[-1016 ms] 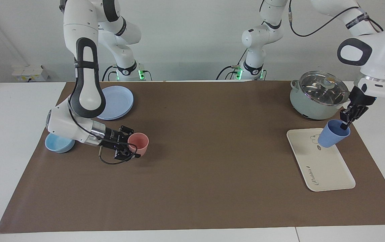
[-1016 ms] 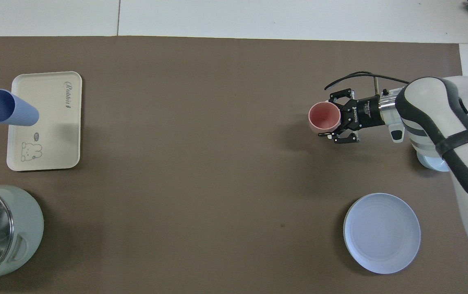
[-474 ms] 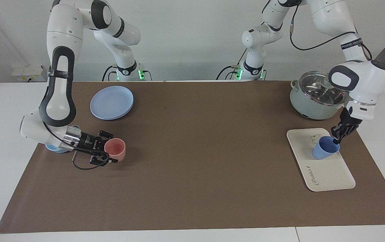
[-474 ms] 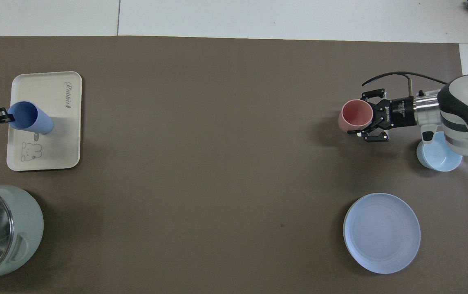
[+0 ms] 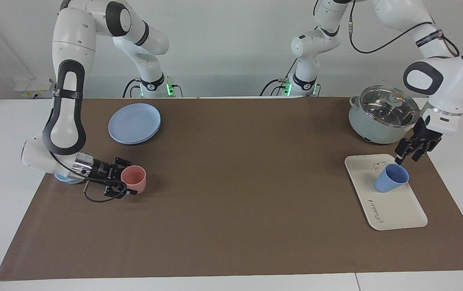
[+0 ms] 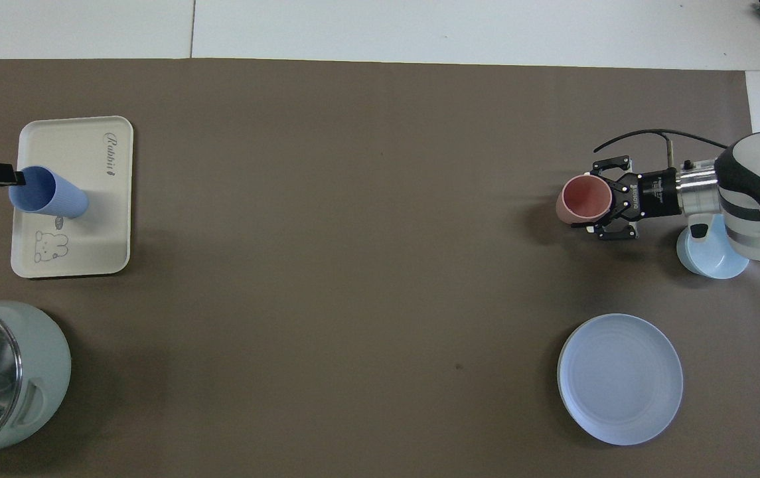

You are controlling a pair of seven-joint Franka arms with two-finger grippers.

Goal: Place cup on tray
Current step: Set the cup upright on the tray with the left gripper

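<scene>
The periwinkle-blue cup (image 5: 391, 178) stands on the cream-white tray (image 5: 395, 208), near the bear drawing at the end nearer to the robots. It also shows in the overhead view (image 6: 48, 197) on the tray (image 6: 97, 219). My left gripper (image 5: 406, 157) hangs just above the cup's rim, open and apart from it; in the overhead view (image 6: 1, 176) its tip lies beside the rim. My right gripper (image 5: 123, 178) is shut on a salmon-pink cup (image 5: 134, 179) low over the mat at the right arm's end, also seen from overhead (image 6: 602, 199).
A lidded grey-green pot (image 5: 383, 115) stands beside the tray, nearer to the robots. A round blue plate (image 5: 134, 123) and a light-blue bowl (image 5: 63, 178) lie at the right arm's end, the bowl partly under the right arm.
My left gripper lowered the blue cup onto the tray, let go and rose a little. My right gripper carried the pink cup toward the right arm's end of the table.
</scene>
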